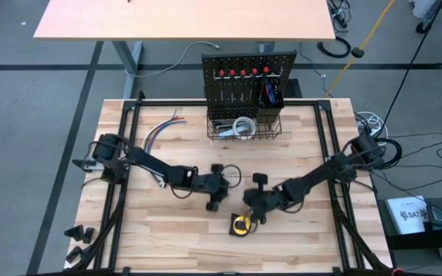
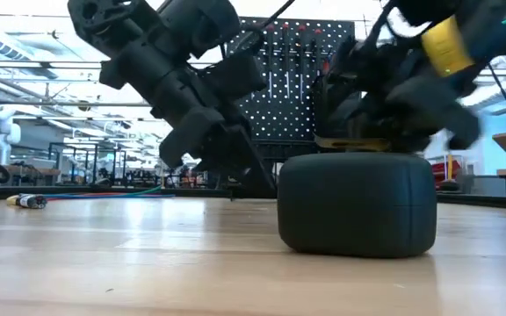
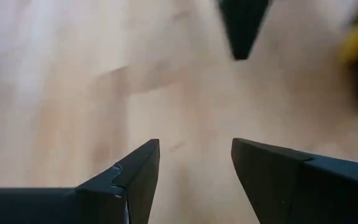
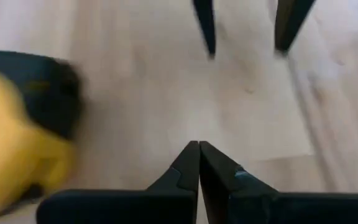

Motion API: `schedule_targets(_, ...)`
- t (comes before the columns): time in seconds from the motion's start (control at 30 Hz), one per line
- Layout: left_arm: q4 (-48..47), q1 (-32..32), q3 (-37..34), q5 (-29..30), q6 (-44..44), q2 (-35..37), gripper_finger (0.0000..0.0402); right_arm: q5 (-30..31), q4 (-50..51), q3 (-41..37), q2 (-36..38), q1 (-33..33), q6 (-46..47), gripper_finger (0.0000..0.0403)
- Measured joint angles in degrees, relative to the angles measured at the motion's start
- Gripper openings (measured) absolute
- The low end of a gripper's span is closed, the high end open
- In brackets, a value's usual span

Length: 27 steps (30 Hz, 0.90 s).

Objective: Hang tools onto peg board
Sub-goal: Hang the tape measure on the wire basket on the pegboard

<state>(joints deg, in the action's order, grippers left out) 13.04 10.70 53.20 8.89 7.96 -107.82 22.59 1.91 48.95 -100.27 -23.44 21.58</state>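
While the right gripper [image 1: 253, 217] sits low over the wooden table [image 1: 167, 245], its fingers [image 4: 191, 163] are pressed tip to tip with nothing between them. The yellow tape measure [image 1: 241, 224] lies on the table just beside this gripper, not held; in the right wrist view it appears off to one side of the closed fingertips, clear of them. The left gripper [image 1: 216, 201] is near the right one, on the far side from the tape measure, its fingers [image 3: 138, 168] parted over bare wood and holding nothing. The peg board [image 1: 248, 80] stands upright at the table's far edge, well apart from both grippers, with red-handled screwdrivers [image 1: 238, 75] hanging on it and a wire basket [image 1: 244, 130] at its base.
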Motion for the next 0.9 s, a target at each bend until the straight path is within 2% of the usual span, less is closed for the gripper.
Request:
schedule_targets(0.13, -2.35, -1.16, -3.35, 1.64, -0.45, 5.27, 0.0208, -1.75, 6.34, 0.00, 0.78, 1.90, 0.36, 0.0000)
schedule_targets(0.23, 0.37, -1.18, -7.14, -1.63, -1.22, 9.82, 0.0208, -4.46, 15.78, 0.00, 2.92, 1.34, 4.05, 0.0000)
schedule_targets(0.37, 10.28, -0.52, -11.14, -9.60, -1.57, 11.85, 0.0208, -16.83, 19.20, 0.00, 5.45, -1.68, 7.26, 0.0000)
schedule_targets(0.47, 15.52, 0.19, -12.14, -13.43, -0.77, 11.75, 0.0208, -28.35, 11.40, 0.00, 5.84, -5.08, 9.53, 0.0000)
schedule_targets(0.53, 15.61, 0.47, -12.21, -15.07, 0.11, 11.66, 0.0208, -32.50, 3.92, 0.00, 5.43, -7.33, 10.17, 0.0000)
schedule_targets(0.7, 16.22, 0.95, -12.25, -15.45, 0.25, 11.62, 0.0208, -33.02, -12.65, 0.06, 2.33, -11.05, 4.82, 0.0000)
schedule_targets(0.9, 16.59, 0.96, -12.25, -15.45, -0.08, 11.57, 0.0208, -29.40, -18.60, 0.04, -4.24, -8.88, 2.84, 0.0000)
